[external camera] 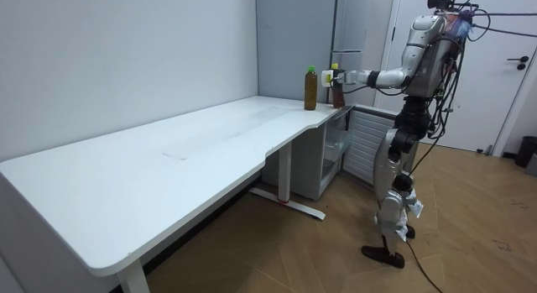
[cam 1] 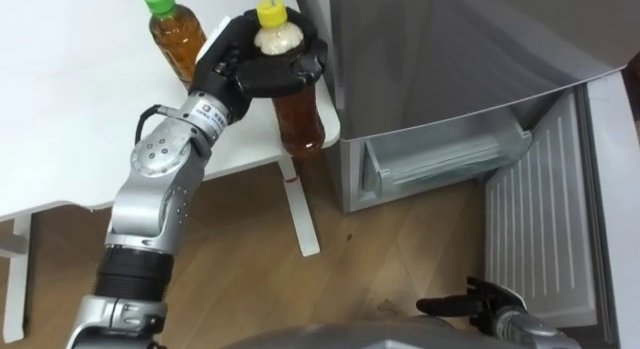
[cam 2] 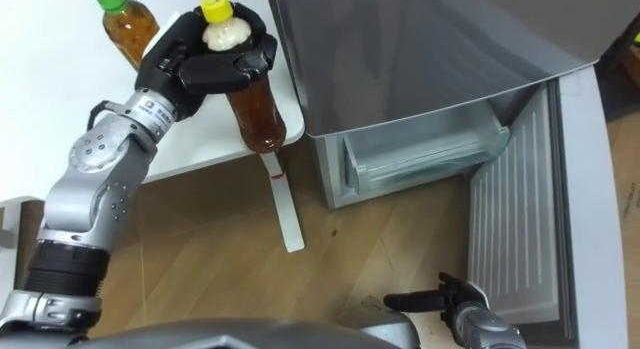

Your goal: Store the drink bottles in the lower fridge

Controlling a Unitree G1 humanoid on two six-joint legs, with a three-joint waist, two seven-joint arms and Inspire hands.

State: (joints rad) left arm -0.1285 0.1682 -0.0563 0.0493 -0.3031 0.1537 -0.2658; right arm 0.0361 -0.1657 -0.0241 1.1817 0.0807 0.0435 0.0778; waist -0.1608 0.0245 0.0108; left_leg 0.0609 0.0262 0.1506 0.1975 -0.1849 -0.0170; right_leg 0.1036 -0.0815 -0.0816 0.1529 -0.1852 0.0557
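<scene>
Gripping yellow-capped bottle [cam 1: 298, 114] at bench [cam 1: 70, 119] corner edge, left hand [cam 1: 238, 74] curled round it; green-capped bottle [cam 1: 176, 37] beside; right hand [cam 1: 490, 307] relaxed near open fridge [cam 1: 450, 59].

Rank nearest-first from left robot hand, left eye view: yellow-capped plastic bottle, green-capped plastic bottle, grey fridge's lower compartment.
1. Yellow-capped plastic bottle: in left robot hand.
2. Green-capped plastic bottle: just left.
3. Grey fridge's lower compartment: lower right.
</scene>
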